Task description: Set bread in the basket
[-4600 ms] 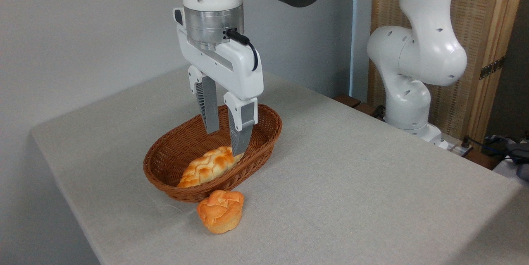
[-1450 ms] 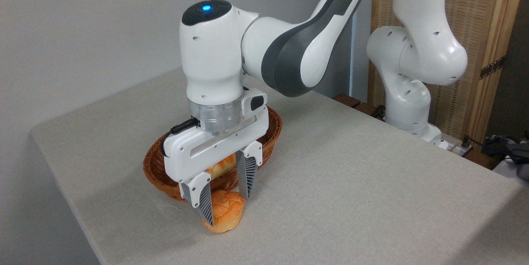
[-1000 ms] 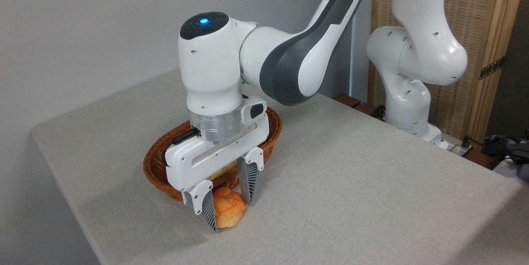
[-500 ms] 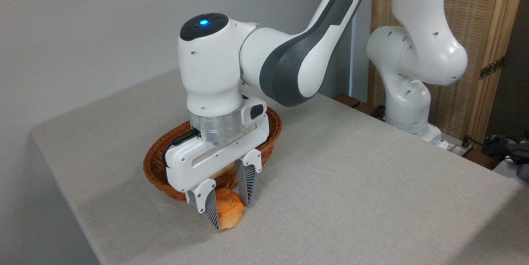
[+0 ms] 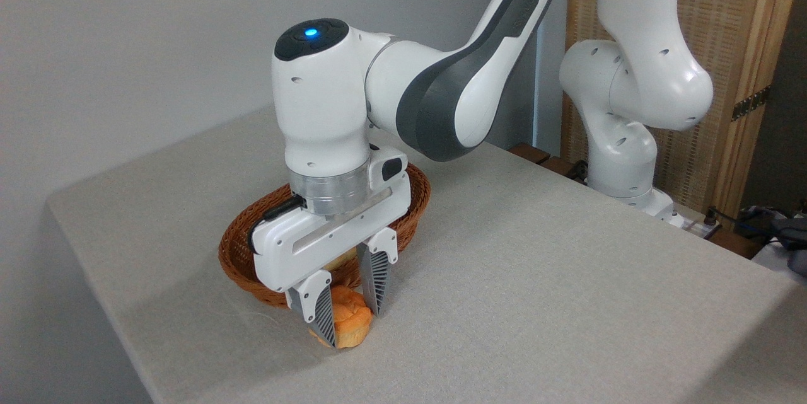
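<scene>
Fixed camera, looking down across a grey cloth-covered table (image 5: 536, 278). White Franka arm bent low over the near left corner, two-finger gripper (image 5: 352, 323) pointing straight down at the cloth. Between the ribbed grey fingers (image 5: 325, 319): the small round knobbly golden-orange bun, the bread (image 5: 350, 326). Jaws still closing in on both flanks of the bun, so not yet grasping it. Underside of the bun still on the cloth.

Directly behind the gripper, the oval reddish-brown woven wicker basket (image 5: 236, 253), largely hidden by the white gripper body. Bun outside it, just beside the near rim. A pale sliver of another baked piece (image 5: 340, 259) visible inside the basket under the gripper body; too little showing to describe further.

Off to the right, the arm's white base column against a wooden-framed woven screen (image 5: 737, 45).

Judged progress: grasp just being made, roughly the first half done. Left to do: finish closing on the bun, raise it above the rim, carry it back over the basket's open middle, lower and let go. Likely risk: catching the flared rim if lifted too little.
</scene>
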{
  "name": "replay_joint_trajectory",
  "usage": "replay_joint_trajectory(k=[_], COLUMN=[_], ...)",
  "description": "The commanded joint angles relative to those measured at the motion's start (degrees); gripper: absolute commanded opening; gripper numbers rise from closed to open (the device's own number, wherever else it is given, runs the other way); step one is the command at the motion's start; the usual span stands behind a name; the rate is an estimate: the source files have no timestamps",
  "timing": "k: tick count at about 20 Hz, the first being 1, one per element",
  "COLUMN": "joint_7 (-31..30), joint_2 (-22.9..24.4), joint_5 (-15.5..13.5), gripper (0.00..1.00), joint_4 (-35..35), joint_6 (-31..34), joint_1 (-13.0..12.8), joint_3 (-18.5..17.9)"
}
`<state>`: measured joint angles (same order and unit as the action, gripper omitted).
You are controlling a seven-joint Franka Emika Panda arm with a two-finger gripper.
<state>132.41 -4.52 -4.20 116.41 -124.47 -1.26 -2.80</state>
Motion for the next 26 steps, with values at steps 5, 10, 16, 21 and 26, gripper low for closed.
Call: replay_joint_trajectory(k=[5,10,16,21,26], joint_7=[0.66,0.84,1.54,0.92,-5.64], joint_2=[0.74,2.32,4.08,4.87,5.93], joint_5=[1.03,1.03,0.25,-2.04,-6.88], gripper=[0.16,0.18,0.21,0.23,0.23], joint_4=[-0.04,-0.48,-1.18,-1.45,-3.20], joint_6=[1.95,1.95,2.04,3.00,5.80], joint_1=[-0.15,-0.23,-0.23,-0.32,-1.38], joint_3=[-0.45,-3.69,-8.18,-7.66,-5.03])
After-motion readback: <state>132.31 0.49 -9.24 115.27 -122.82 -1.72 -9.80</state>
